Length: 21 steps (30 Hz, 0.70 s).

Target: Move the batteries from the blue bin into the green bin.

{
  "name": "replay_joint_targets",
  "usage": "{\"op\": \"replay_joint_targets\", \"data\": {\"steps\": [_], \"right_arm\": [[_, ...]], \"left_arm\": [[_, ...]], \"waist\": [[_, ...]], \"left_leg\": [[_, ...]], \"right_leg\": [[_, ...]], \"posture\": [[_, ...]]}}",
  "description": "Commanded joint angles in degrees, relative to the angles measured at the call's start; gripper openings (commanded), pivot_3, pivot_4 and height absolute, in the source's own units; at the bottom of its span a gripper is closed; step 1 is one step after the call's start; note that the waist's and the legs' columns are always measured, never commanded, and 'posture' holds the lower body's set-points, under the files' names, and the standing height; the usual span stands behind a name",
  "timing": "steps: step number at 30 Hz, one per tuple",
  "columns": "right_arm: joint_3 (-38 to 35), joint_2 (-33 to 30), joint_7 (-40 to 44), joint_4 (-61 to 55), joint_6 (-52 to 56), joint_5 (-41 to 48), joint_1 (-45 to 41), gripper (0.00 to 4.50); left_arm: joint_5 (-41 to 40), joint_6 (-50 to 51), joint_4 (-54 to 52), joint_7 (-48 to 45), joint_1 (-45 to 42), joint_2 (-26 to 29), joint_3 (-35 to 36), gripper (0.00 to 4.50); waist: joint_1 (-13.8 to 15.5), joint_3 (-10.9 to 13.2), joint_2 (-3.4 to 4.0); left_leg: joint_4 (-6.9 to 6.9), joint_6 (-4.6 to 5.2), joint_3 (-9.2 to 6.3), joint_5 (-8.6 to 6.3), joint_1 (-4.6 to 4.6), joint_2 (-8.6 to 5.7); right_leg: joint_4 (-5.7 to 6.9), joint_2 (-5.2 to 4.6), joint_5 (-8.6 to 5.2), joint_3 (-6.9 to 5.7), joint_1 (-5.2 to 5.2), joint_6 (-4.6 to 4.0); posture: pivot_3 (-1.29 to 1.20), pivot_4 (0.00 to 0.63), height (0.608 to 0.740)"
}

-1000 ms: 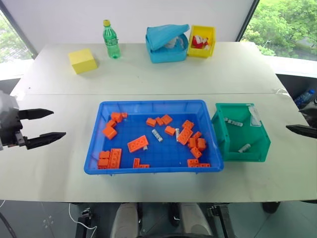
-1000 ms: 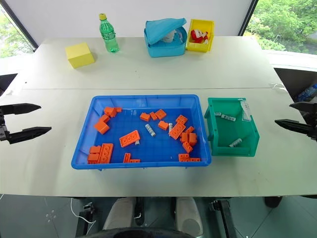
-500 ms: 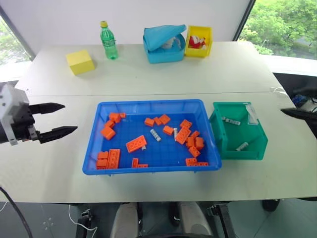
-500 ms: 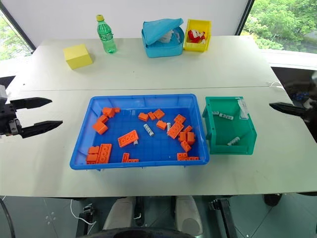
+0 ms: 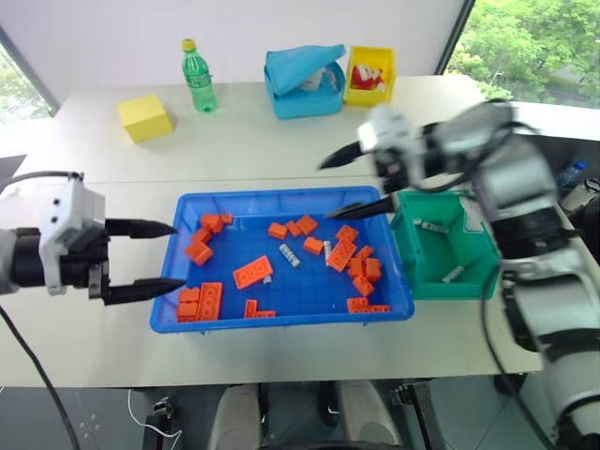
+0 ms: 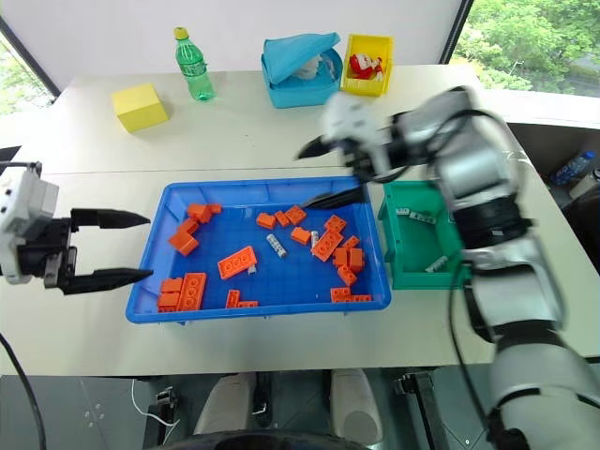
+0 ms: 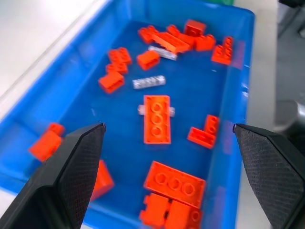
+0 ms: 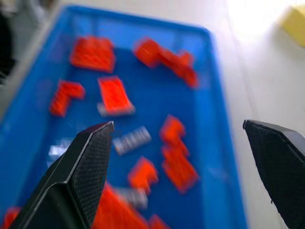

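Batteries (image 5: 294, 255) partly moved: at least two loose among orange bricks (image 5: 259, 272) in blue bin (image 5: 281, 321), a third seemingly beside the right-hand brick cluster; at least two already in green bin (image 5: 424, 283) just to the right. Right gripper (image 5: 352, 180) spread wide, empty, above tray's far right corner. Left gripper (image 5: 141, 255) also spread, empty, at tray's left rim. Task part done, remaining batteries yet to lift out.

Bare lab-like room: white table (image 5: 281, 150), plain wall (image 5: 234, 28), large windows (image 5: 534, 42)
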Motion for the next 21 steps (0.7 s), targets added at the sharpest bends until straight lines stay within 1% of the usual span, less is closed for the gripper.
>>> {"op": "replay_joint_targets", "data": {"steps": [1,6,9,12,15,21], "right_arm": [[5.42,4.58,0.79,-1.07,-0.37,-2.72,-1.81,4.45],[12.34,11.84,-0.05,1.43,-2.13,-7.41,-1.60,4.45],[15.42,16.84,-1.79,6.09,-3.75,-10.39,-2.01,4.45],[16.24,19.81,-3.48,12.41,-6.54,-13.32,-3.10,4.45],[17.21,21.41,-4.28,18.22,-9.51,-16.17,-3.67,4.45],[16.29,24.36,-6.48,25.65,-13.01,-19.22,-4.52,4.45]], "left_arm": [[1.43,-1.43,-2.45,-2.22,3.85,0.94,4.44,4.50],[2.83,-2.31,-3.03,-3.32,8.14,0.43,7.51,4.50],[2.53,-1.91,-3.70,-2.56,9.09,-0.20,8.80,4.50],[1.98,-1.75,-4.36,-1.77,9.30,-0.70,9.38,4.50],[1.34,-0.99,-4.42,0.07,8.15,-0.96,9.07,4.50],[1.20,-0.95,-4.58,0.94,7.71,-0.90,8.46,4.50]], "waist": [[0.27,0.00,-0.01],[0.66,-0.05,-0.10],[0.55,-0.08,-0.14],[0.26,-0.08,-0.15],[0.29,-0.11,-0.21],[-0.34,-0.13,-0.28]], "left_leg": [[0.01,0.00,0.01,0.00,0.00,-0.01],[0.23,0.00,-0.01,0.00,-0.04,0.00],[0.35,0.00,-0.01,0.00,-0.03,0.01],[0.39,0.00,-0.03,0.00,-0.03,0.03],[0.43,0.00,-0.05,0.00,-0.04,0.02],[0.41,-0.01,-0.09,-0.01,-0.04,0.04]], "right_leg": [[0.00,-0.03,0.00,-0.01,0.02,0.00],[0.01,-0.05,-0.01,-0.05,0.08,-0.01],[0.08,-0.04,-0.04,-0.05,0.10,-0.07],[0.18,-0.02,-0.04,-0.05,0.08,-0.08],[0.20,-0.04,-0.04,-0.06,0.11,-0.07],[0.23,0.00,-0.01,-0.07,0.08,-0.03]], "posture": [[0.00,0.150,0.736],[0.00,0.150,0.736],[0.00,0.150,0.736],[0.00,0.150,0.736],[0.00,0.150,0.736],[0.00,0.150,0.736]]}}
